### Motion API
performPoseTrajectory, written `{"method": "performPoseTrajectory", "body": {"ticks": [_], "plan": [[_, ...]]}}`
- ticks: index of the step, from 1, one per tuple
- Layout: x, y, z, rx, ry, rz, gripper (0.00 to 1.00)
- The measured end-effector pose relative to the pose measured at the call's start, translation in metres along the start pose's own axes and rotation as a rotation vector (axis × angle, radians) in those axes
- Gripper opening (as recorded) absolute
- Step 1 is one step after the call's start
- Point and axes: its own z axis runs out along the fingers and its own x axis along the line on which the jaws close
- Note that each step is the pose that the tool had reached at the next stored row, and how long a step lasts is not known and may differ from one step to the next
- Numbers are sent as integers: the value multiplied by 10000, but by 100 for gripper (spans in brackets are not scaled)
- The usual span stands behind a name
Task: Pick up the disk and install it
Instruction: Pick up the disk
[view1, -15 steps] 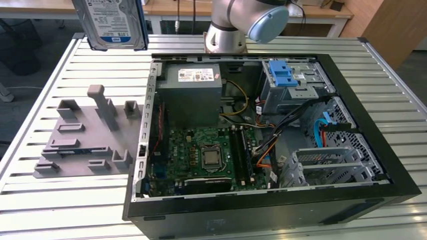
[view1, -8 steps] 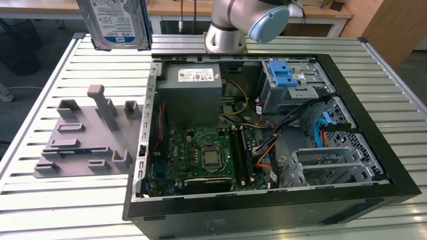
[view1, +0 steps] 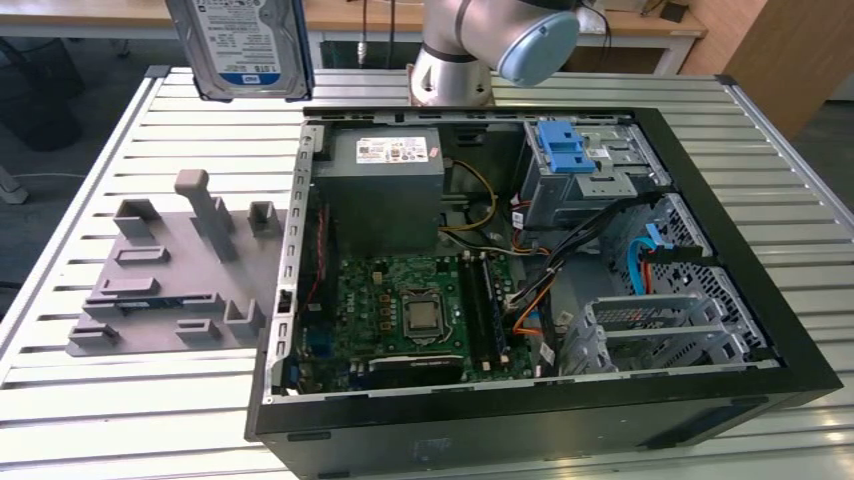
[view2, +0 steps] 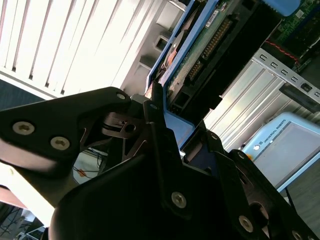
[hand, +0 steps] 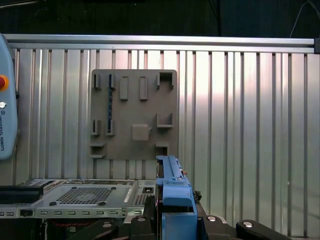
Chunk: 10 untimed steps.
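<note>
Disk (view1: 240, 45) hangs upright in the air, lifted off the table, just outside the open computer case (view1: 534, 435) at its upper corner on the exterior view's left. You have your gripper (view2: 162, 117) clamped tight around the disk's edge.

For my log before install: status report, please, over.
Pincer shut on the disk. Disk held high, outside the open computer case. Cables cross the case beside the drive cage.
</note>
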Motion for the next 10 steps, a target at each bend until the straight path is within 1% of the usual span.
{"method": "performPoseTrajectory", "body": {"ticks": [5,10], "plan": [[0,-63,-1,0,0,0,36],[0,-155,-3,-1,1,0,36]]}}
